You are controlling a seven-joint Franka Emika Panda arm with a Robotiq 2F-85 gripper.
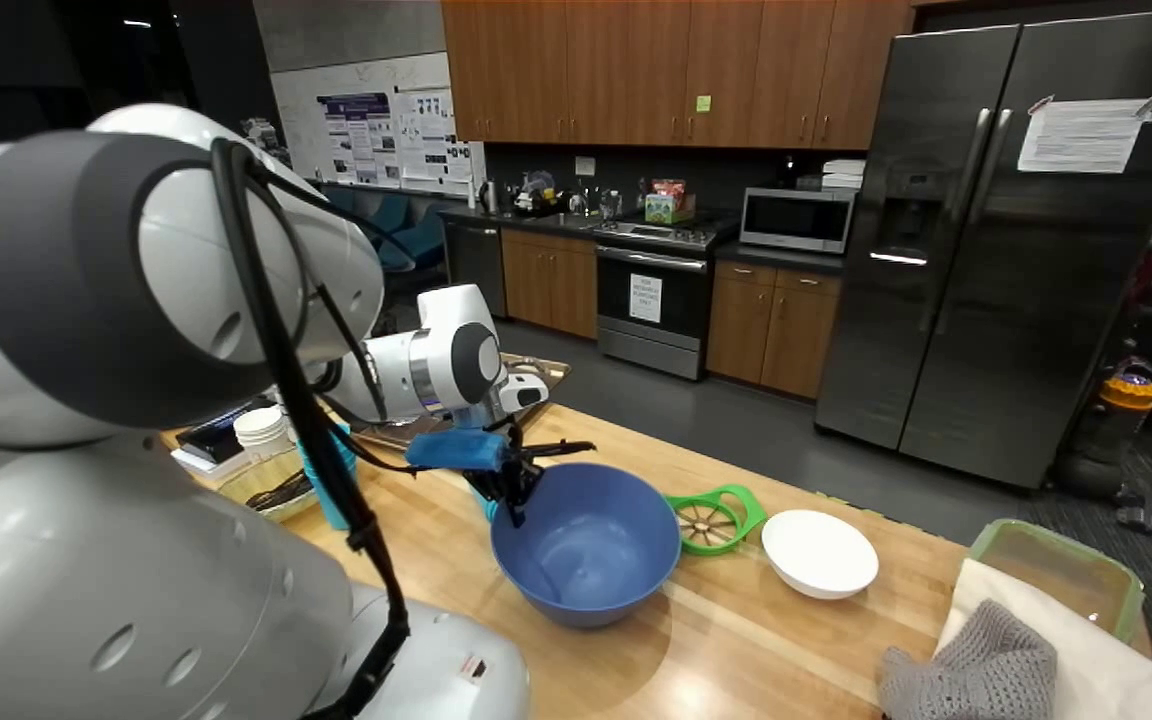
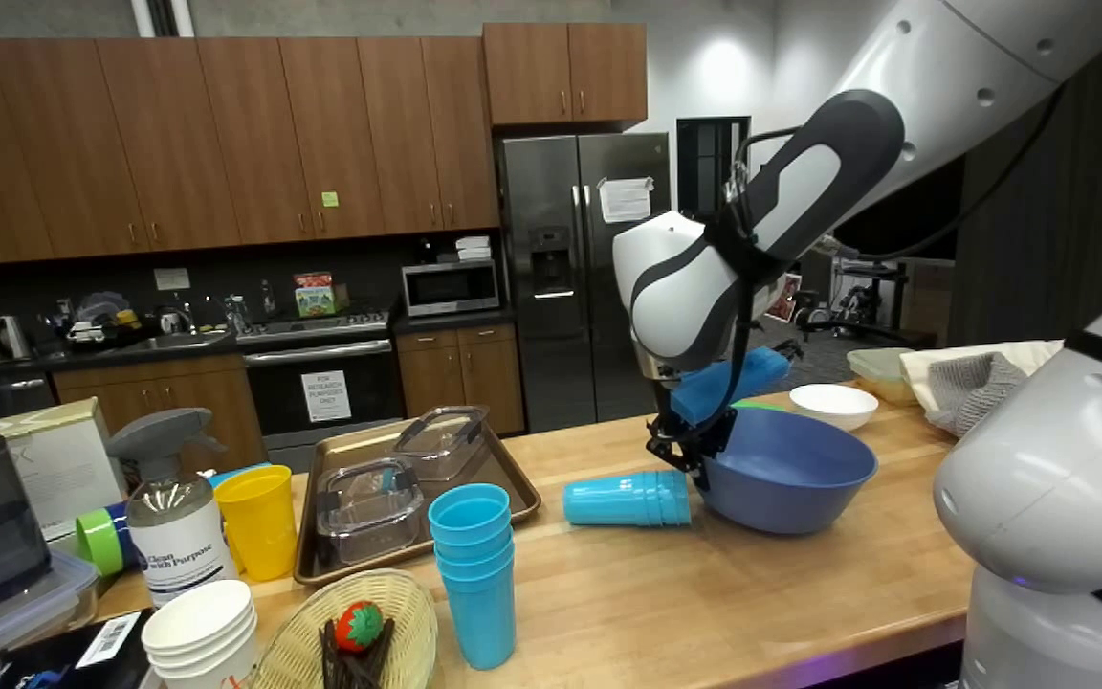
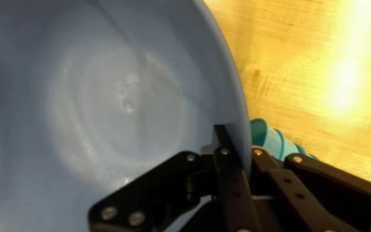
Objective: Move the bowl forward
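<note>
At the table (image 2: 599, 603), the bowl (image 1: 586, 560) had its rim clenched in the pincer (image 3: 242, 148), one finger inside, one outside; whether its base rested there was hard to tell. The wrist view cut the bowl off at left and top. Just beside it, blue cups (image 2: 618, 500) lay sideways. Behind it, in an exterior view, the green slicer (image 2: 757, 406) was mostly hidden.

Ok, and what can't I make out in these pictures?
Claw: outer fingertip hidden behind the rim of the bowl, wrist view.
Bowl: top and left side cut off by the wrist view's edges.
Apple slicer: mostly hidden behind the bowl in an exterior view.
Sheet on the fridge: print too small, both exterior views.
</note>
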